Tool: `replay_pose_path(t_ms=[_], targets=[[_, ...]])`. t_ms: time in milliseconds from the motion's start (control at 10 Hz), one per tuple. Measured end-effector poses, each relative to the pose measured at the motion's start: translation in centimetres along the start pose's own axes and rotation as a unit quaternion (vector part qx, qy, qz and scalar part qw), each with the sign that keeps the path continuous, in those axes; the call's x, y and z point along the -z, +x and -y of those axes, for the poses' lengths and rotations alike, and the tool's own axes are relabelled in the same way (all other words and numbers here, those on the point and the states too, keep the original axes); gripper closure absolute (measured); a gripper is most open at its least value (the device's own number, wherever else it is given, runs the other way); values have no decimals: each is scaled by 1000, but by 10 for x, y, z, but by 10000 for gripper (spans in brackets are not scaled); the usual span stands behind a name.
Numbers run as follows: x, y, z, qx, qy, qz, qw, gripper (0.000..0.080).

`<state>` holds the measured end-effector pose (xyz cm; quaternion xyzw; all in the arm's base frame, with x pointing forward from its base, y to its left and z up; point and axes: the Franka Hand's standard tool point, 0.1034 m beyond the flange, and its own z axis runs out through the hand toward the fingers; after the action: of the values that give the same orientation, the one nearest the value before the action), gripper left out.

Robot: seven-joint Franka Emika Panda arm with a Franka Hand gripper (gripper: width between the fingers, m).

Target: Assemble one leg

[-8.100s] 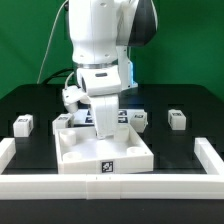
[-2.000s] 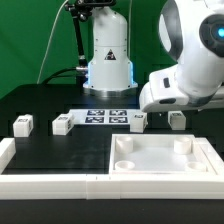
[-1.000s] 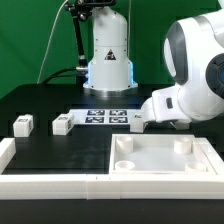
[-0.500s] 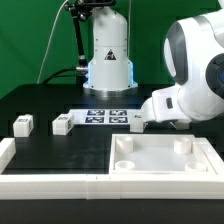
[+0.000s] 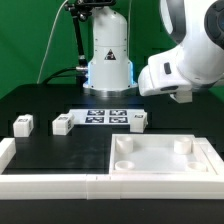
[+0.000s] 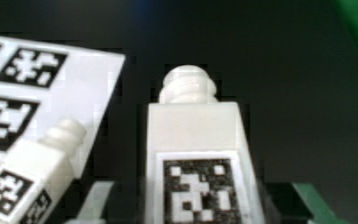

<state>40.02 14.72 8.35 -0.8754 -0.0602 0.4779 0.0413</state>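
In the wrist view a white leg (image 6: 202, 130) with a round peg at its end and a black-and-white tag on its face sits between my gripper (image 6: 202, 203) fingers (image 6: 101, 200). In the exterior view my gripper (image 5: 182, 96) hangs above the table at the right, back of the tray; the held leg shows just under its fingers. Three more legs stand on the black table: one at the far left (image 5: 22, 124), one left of the marker board (image 5: 62, 125), one right of it (image 5: 138, 120), which also shows in the wrist view (image 6: 43, 165).
The marker board (image 5: 105, 117) lies at the back middle and shows in the wrist view (image 6: 34, 85). The large white square tray-like piece (image 5: 160, 170) lies at the front right. A white rail (image 5: 50, 184) runs along the front and left edges. The arm's base (image 5: 108, 55) stands behind.
My arm has risen from table height at the right. The leg that stood at the back right of the table is gone from there and is now in my gripper.
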Motion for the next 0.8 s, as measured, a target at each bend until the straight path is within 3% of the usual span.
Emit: replay_pose_path(t_ms=[200, 400, 500, 700, 800], targets=[[3, 7, 0, -1, 1, -28, 1000, 509], [9, 9, -2, -5, -5, -134, 991, 509], [17, 9, -11, 9, -5, -167, 986, 509], [47, 12, -21, 9, -5, -251, 968, 509], [45, 15, -21, 9, -10, -304, 952, 509]])
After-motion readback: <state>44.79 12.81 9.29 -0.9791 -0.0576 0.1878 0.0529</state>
